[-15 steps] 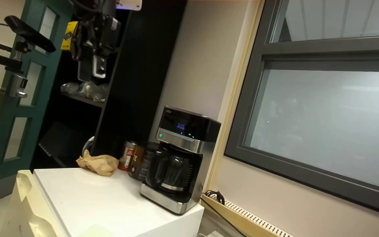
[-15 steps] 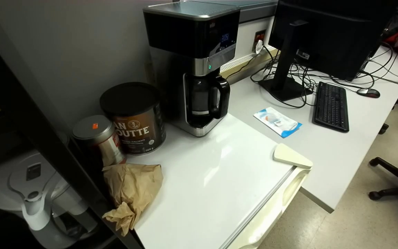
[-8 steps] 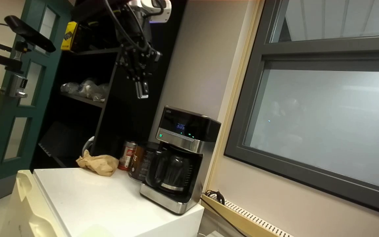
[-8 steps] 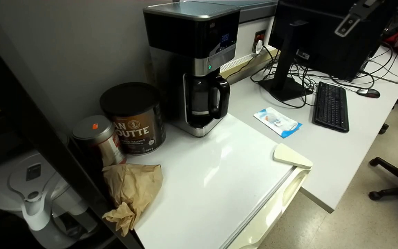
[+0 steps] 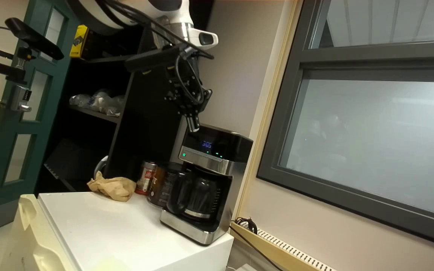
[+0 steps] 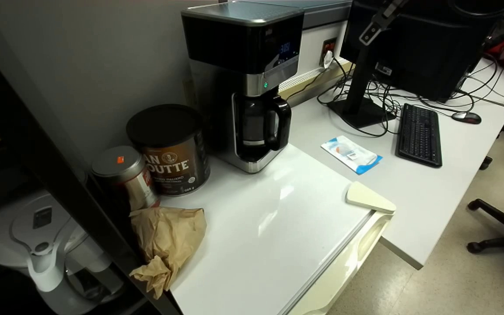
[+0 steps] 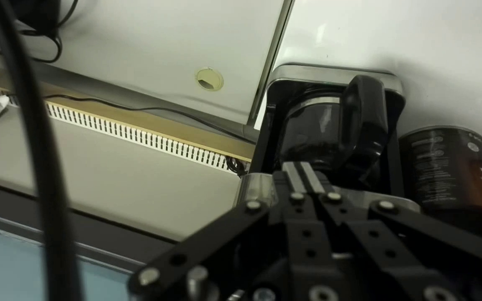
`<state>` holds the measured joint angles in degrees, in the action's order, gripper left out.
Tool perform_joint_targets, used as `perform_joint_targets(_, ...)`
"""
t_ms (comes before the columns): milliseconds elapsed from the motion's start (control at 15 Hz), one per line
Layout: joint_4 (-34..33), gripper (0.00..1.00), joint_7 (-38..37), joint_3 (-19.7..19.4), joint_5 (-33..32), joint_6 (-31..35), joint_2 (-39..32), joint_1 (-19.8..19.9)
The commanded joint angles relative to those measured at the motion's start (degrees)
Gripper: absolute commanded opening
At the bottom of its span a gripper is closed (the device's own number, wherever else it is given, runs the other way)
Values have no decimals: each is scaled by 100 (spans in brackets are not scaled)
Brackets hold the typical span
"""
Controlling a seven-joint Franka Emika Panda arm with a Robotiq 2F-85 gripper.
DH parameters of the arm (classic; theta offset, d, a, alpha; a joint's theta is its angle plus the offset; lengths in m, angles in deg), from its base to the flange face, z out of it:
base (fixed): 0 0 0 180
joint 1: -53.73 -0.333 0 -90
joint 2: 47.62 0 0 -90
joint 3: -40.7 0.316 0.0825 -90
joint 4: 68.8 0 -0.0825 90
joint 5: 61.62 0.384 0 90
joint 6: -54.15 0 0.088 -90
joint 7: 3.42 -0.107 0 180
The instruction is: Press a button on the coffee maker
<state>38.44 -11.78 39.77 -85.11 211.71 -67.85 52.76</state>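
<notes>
Within the last second the claw [image 5: 193,128] had travelled downward and towards the coffee maker [image 6: 234,78] from a position high and well apart from it. It was found clenched on nothing: in the wrist view the fingertips [image 7: 294,175] lay side by side with no object between them. The coffee maker stood ahead of the claw and mostly below it, and had not shifted. In an exterior view the tips overlapped the upper edge of its front, above the display [image 5: 207,144] and the silver control strip [image 5: 204,159]; a finger [image 6: 369,34] was seen well apart from the coffee maker in an exterior view, so contact had not been made. The display read 3:05 as before, and a green-lit mark [image 5: 184,154] on the strip, probably a button, remained lit. The carafe [image 7: 308,133] lay beyond the fingertips in the wrist view, with a brown can [image 7: 437,175] to the claw's right there. It was judged that the approach was well advanced and the press itself outstanding. The joined fingertips appeared suited to so small a target, subject to further lowering and a forward push. A stray approach risked catching a neighbouring control.
</notes>
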Motion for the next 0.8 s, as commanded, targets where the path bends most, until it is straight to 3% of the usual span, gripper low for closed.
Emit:
perform_joint_targets(0, -785, 0, 406, -74, 411, 259, -728, -49)
perform_joint_targets(733, -2606, 0, 1012, 12, 1253, 41, -2223, 22)
